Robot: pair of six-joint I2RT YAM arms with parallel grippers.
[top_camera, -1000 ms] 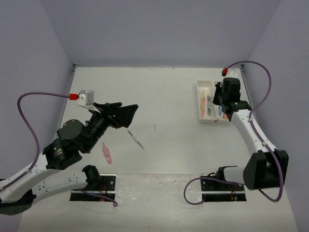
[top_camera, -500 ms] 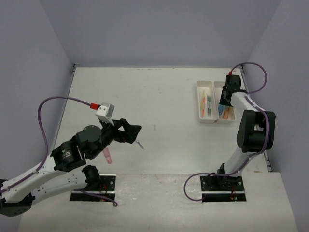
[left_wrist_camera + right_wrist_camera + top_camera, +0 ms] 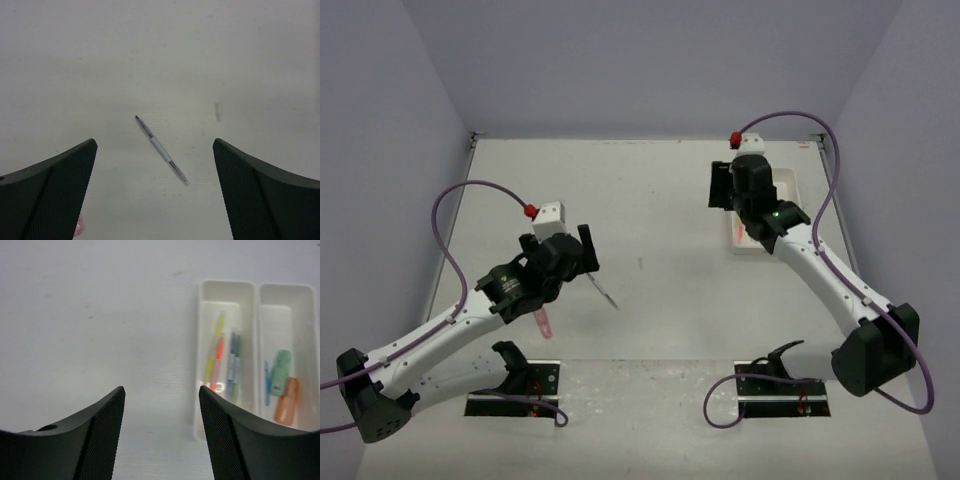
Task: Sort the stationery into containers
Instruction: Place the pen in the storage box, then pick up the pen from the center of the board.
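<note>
Pale lavender walls [image 3: 650,60] on three sides; off-white tabletop [image 3: 660,200]; even light.

A thin grey pen [image 3: 161,150] lies slantwise under my left gripper [image 3: 154,143], with a pink marker [image 3: 77,229] by its left finger. Ahead and to the right of my right gripper [image 3: 161,389], two white trays [image 3: 227,290] hold coloured pens [image 3: 219,352].

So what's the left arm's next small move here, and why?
Probably move the left end effector away to the left, clear of the thin grey pen: the right gripper is coming for it, and the pen lies on the table between the left one's open jaws, outside the trays.
</note>
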